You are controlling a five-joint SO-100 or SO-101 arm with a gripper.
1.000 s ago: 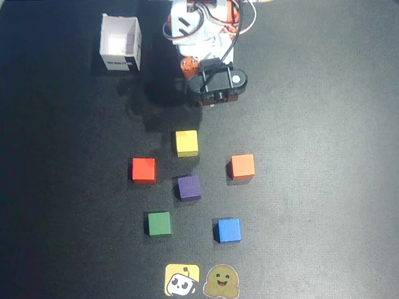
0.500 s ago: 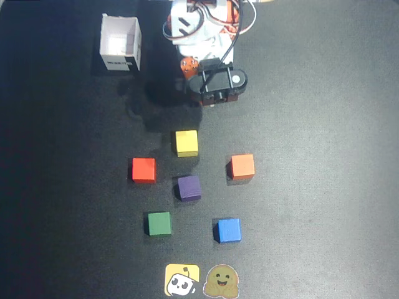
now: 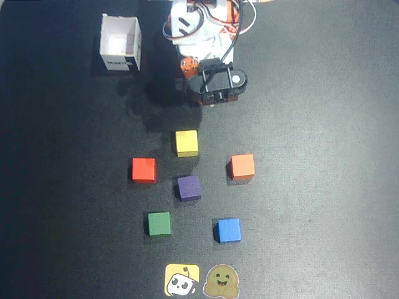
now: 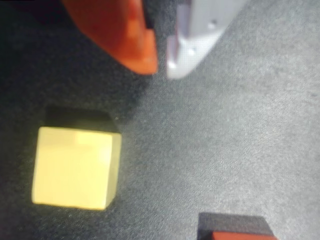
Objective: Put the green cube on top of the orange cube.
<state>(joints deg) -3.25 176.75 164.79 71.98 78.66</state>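
Green cube (image 3: 159, 223) sits low left on your surface (image 3: 324, 187), orange cube (image 3: 242, 166) well apart upper right. Your pincer (image 4: 161, 67) hangs empty, tips nearly together, behind yellow cube (image 4: 75, 167).

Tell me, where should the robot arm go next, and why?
Probably forward and toward the overhead view's lower left, to hover above the green cube. The gripper sits back near the arm's base with nearly closed, empty jaws, behind the yellow cube. The green cube lies untouched, apart from the orange cube.
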